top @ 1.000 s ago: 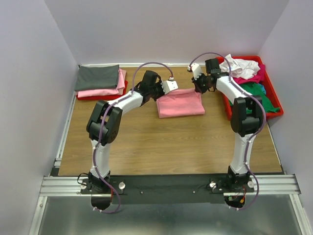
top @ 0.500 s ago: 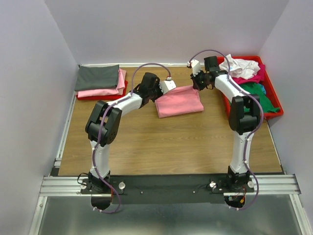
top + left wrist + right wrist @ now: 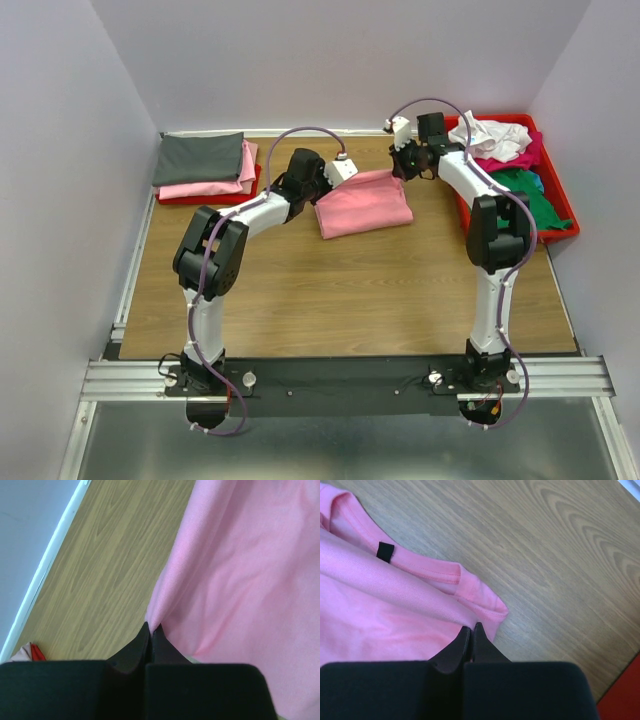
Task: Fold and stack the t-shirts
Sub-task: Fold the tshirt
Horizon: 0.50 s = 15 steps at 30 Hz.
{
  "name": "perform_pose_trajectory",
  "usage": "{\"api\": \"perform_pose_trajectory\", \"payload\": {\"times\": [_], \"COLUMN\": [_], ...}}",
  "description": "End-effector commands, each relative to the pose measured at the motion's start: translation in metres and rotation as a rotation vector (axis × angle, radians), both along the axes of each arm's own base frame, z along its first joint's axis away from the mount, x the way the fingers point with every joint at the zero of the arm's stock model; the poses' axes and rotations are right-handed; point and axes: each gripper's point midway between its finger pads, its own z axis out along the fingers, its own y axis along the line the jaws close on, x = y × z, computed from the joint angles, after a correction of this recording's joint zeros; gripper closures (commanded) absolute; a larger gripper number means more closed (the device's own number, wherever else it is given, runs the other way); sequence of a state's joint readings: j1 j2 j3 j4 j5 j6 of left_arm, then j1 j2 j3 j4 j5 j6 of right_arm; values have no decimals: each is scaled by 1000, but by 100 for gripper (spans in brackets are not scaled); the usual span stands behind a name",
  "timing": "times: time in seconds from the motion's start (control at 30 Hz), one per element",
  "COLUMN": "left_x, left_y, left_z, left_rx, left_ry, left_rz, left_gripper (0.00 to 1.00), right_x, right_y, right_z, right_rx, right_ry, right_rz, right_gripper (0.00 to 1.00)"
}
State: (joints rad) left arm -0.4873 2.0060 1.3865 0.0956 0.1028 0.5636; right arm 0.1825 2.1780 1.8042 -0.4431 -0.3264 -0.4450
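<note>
A folded light pink t-shirt [image 3: 364,205] hangs lifted at its far edge over the middle of the table, its near edge resting on the wood. My left gripper [image 3: 322,186] is shut on its far left corner [image 3: 151,625]. My right gripper [image 3: 402,172] is shut on its far right corner [image 3: 471,625], next to the collar with a dark neck tag [image 3: 385,551]. A folded dark grey tee [image 3: 200,158] lies on a folded pink tee [image 3: 205,187] at the far left. Crumpled white [image 3: 490,137], magenta [image 3: 510,158] and green [image 3: 525,192] t-shirts fill the right tray.
A red tray [image 3: 560,195] stands at the far right against the wall. Another red tray [image 3: 256,181] sits under the folded stack at the far left. White walls close in the table on three sides, and a metal rail [image 3: 340,378] runs along the near edge.
Both grippers have moved a little toward the far side and left, dragging the pink t-shirt slightly along the table.
</note>
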Motion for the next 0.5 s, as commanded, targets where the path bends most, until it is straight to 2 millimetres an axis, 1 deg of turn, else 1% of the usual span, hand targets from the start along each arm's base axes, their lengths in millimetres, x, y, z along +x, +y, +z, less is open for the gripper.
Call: {"api": "perform_pose_trajectory", "payload": {"times": [0.0,0.13,0.27,0.47], "left_x": [7,6,7,13], "left_y": [10,10,11,12], "left_z": [8,4,4,-2], "left_rx": [-1,1,4,11], "left_ry": [-16,-11,-10,2], "left_rz": [51,55,57,85], "left_gripper": [100,100,100,100], "right_x": [16,20,24,27], "right_y": [-1,1,2,1], "right_z": [-2,-6,-4,-8], "right_rx": [6,12,17,8], "right_ry": [-25,-19,-25,-24], "right_rz": [-31,-45,-50,-66], "right_gripper": [99,100,100,98]}}
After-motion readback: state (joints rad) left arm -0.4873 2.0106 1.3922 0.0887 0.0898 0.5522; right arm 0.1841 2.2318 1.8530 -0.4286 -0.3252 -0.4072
